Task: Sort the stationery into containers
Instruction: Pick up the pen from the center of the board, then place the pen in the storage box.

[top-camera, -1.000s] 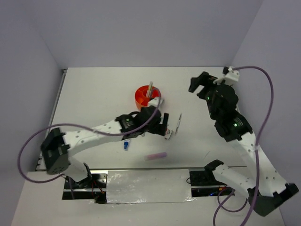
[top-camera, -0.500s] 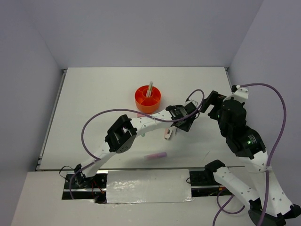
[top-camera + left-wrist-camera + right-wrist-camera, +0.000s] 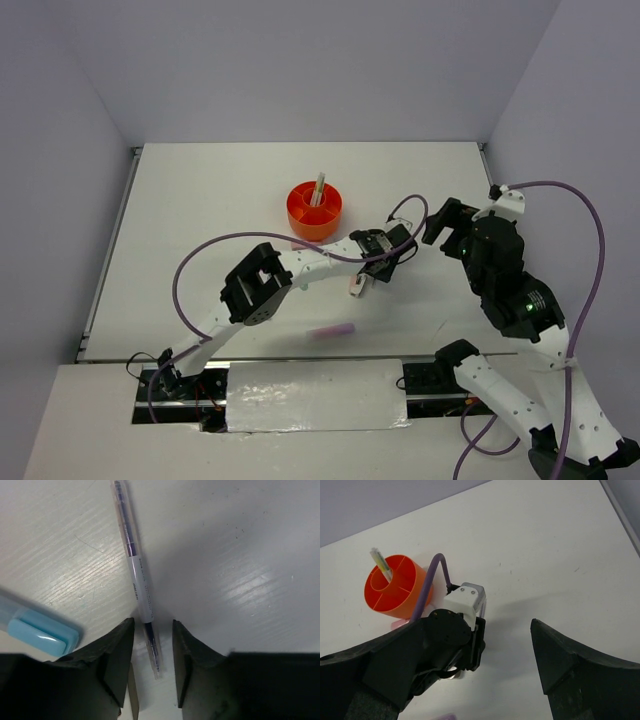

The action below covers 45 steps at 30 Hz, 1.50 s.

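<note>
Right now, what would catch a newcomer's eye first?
The orange organizer mid-table, one pen standing in its central cup. Right of it, the left pincer straddles a thin purple pen lying flat, jaws apart on either side. A pink highlighter lies near the table's near edge.

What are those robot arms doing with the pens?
The robot is tidying pens into the orange holder. The left gripper is down on the table with its jaws on either side of a thin pen lying there, not yet squeezing it. A blue marker lies right beside it. The right gripper hangs open close by, holding nothing. A standing pen is in the holder's middle cup, and a pink marker lies nearer the arms' bases.
</note>
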Available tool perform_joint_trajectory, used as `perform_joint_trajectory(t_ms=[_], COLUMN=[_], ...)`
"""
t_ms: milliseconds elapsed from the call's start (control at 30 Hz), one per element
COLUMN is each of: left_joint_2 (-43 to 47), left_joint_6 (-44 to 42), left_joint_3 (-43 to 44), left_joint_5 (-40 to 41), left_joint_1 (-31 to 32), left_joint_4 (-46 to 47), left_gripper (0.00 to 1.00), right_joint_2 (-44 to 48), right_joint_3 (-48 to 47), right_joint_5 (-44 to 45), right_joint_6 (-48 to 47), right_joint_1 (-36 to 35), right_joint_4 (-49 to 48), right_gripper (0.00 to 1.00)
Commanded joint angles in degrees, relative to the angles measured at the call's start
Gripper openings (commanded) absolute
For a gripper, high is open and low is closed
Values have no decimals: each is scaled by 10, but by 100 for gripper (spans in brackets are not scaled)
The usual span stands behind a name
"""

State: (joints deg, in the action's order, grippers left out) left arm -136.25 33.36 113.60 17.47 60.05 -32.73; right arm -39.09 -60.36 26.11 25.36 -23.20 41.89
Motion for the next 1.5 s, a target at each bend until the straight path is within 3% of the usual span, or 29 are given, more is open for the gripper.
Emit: perform_joint_trajectory(t_ms=[0,33,67,167,333,600,833,1000,1167,1467], left_joint_2=[-12,-13,-14,-4,44,155,278,328,344,353], left_joint_6=[13,12,13,15,13,7,-10,-10,-15,-5], left_joint_3=[-38,-40,-44,-63,-99,-191,-310,-378,-407,-425], left_joint_5=[-19,-19,-20,-24,-31,-64,-127,-161,-183,-189], left_joint_1=[1,1,2,2,1,-5,-5,-4,-2,1], left_joint_4=[-2,-1,-2,10,56,194,358,443,483,522], left_gripper=[45,39,27,12,1,0,0,0,0,0], right_joint_2=[-11,-11,-11,-7,6,-12,-43,-67,-71,-67], right_joint_3=[9,11,19,35,52,60,106,150,190,231], right_joint_5=[-12,-14,-15,-21,-62,-153,-204,-258,-326,-338], right_joint_6=[7,8,13,24,57,88,69,67,72,84], right_joint_1=[2,3,3,10,59,175,185,185,185,185], right_joint_4=[-29,-32,-36,-54,-94,-138,-180,-230,-266,-279], right_gripper=[93,93,93,93,94,95,98,93,86,78])
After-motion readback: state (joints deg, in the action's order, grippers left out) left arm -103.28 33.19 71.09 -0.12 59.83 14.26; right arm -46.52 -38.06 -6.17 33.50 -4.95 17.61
